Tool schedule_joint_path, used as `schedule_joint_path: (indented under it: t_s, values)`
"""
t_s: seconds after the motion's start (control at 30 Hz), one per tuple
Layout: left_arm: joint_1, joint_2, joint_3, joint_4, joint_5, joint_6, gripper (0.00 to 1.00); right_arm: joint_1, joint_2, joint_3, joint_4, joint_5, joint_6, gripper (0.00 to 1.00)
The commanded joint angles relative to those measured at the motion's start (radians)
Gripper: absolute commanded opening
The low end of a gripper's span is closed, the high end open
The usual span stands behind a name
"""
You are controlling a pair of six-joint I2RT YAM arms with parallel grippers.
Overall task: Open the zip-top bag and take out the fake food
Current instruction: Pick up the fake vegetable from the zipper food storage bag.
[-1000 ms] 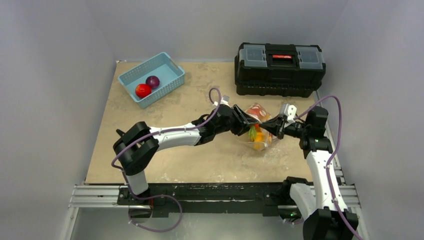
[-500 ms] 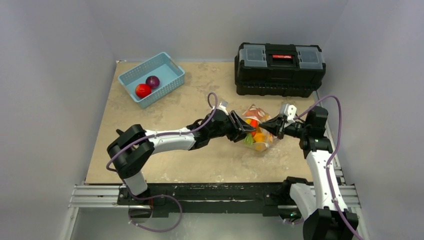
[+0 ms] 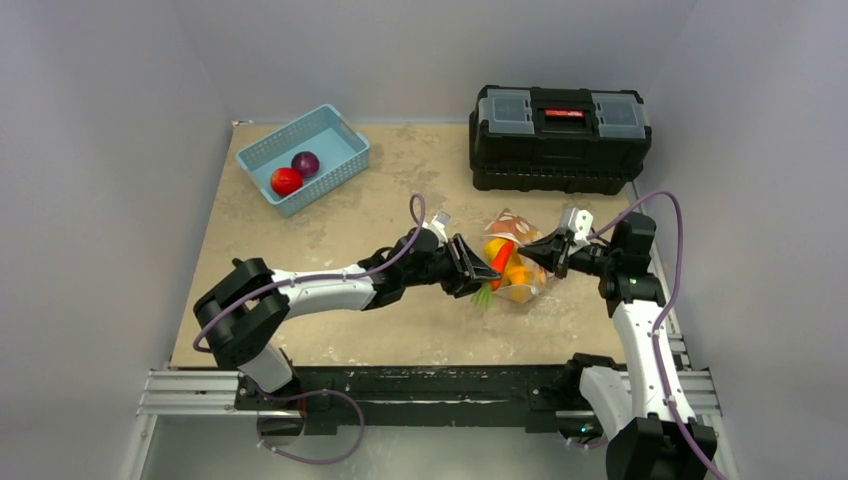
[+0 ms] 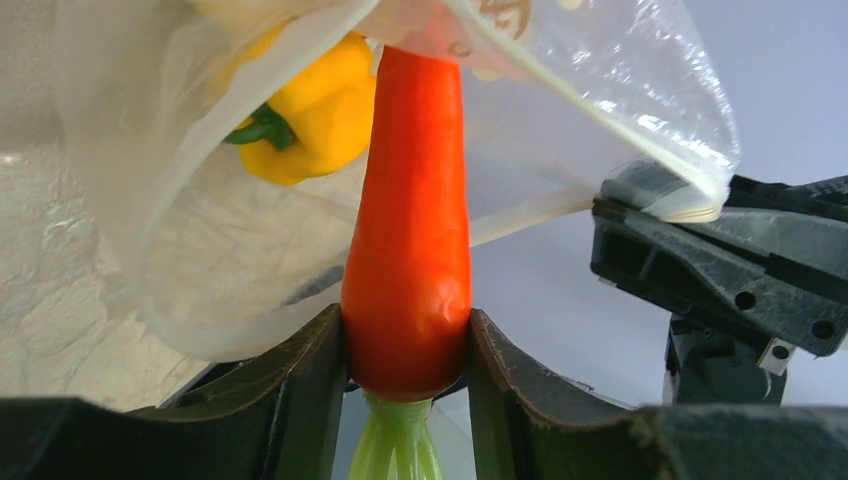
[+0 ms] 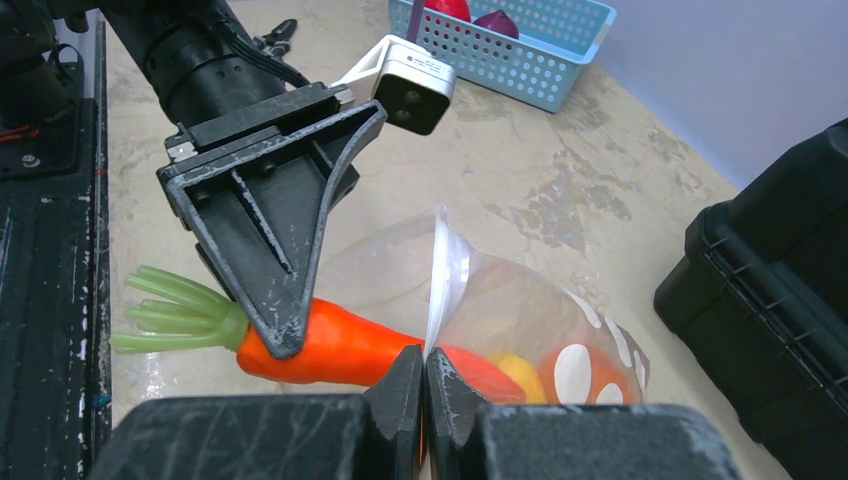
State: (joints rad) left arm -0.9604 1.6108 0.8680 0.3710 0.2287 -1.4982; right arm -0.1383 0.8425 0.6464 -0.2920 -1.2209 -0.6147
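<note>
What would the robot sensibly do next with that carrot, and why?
Probably the left claw should pull the carrot straight back, out of the zip-top bag. It grips the carrot near the green stem, but the tip is inside the open mouth, which the right claw pinches by the rim. A yellow pepper waits inside.

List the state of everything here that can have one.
left fingers: shut on carrot.
right fingers: shut on zip-top bag rim.
zip-top bag: mouth open.
carrot: partly out of bag.
yellow pepper: inside bag.
basket: holds a red piece and a purple piece.
toolbox: lid shut.
</note>
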Motion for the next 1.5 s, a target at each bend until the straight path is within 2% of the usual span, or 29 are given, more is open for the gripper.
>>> schedule_joint_path:
  t_s: [0.0, 0.37, 0.87, 1.0, 1.3, 1.47]
  values:
    - [0.006, -0.069, -0.036, 0.028, 0.036, 0.050, 0.00, 0.003, -0.004, 0.009, 0.000, 0.006, -0.019, 0.00]
    - [0.006, -0.162, -0.111, -0.002, 0.051, 0.124, 0.00, 0.003, -0.005, 0.011, -0.002, 0.006, -0.019, 0.00]
    - [0.024, -0.402, -0.167, -0.233, 0.081, 0.469, 0.00, 0.003, -0.005, 0.009, -0.003, 0.010, -0.020, 0.00]
    - [0.045, -0.444, -0.175, -0.271, 0.129, 0.566, 0.00, 0.002, -0.006, 0.009, -0.003, 0.011, -0.020, 0.00]
    - [0.108, -0.509, -0.208, -0.282, 0.241, 0.668, 0.00, 0.002, -0.013, 0.010, -0.004, 0.008, -0.022, 0.00]
    - [0.141, -0.567, -0.190, -0.361, 0.265, 0.741, 0.00, 0.002, -0.019, 0.011, -0.004, 0.005, -0.023, 0.00]
